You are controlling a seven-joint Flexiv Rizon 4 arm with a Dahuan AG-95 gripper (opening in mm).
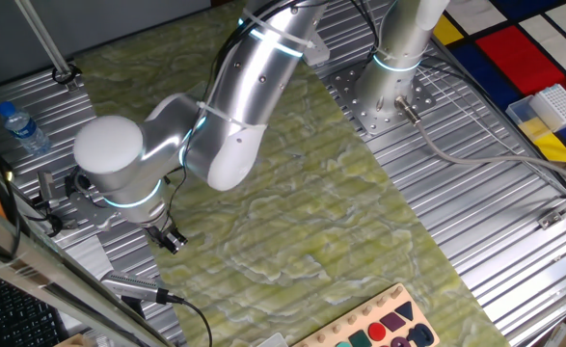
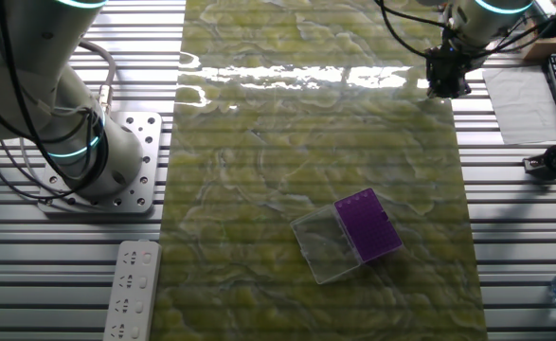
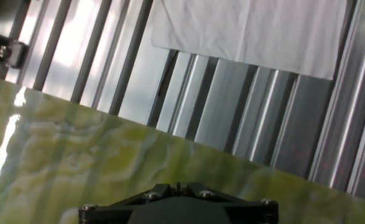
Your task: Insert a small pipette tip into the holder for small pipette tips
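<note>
While no pipette tip shows up in any view, progress looks early at best. Small flat purple square holder (image 2: 367,225) lying lower centre-right of the other fixed view, on the green marbled mat (image 2: 306,142), with its clear plastic cover piece (image 2: 327,244) hinged open and touching on the left side. Hole grid too fine to read; cannot tell whether any hole is filled.

Black two-finger end effector (image 2: 445,78) at upper right of that same view, over the mat's far edge, well apart from the holder. Seen also in one fixed view at lower left (image 1: 170,237), below the silver arm (image 1: 249,96). Fingers look close together, but whether clenched on a tip, or on nothing, cannot be told; tip would be too small to resolve. Hand view gives only the dark base of the end effector (image 3: 179,205) at bottom centre, mat edge, ribbed metal counter (image 3: 263,124), and a white sheet (image 3: 250,31) at top; fingertips not visible.

Larger white gridded rack on a pale blue tray (image 1: 552,108) at right edge of one fixed view, off the mat. Clear water bottle (image 1: 22,128) at left. White power strip (image 2: 131,294) at lower left of the other fixed view.

Judgement: insertion not done. Left to do: carry across to the purple holder, line up over a hole, press in. Possession of a tip unconfirmed.
</note>
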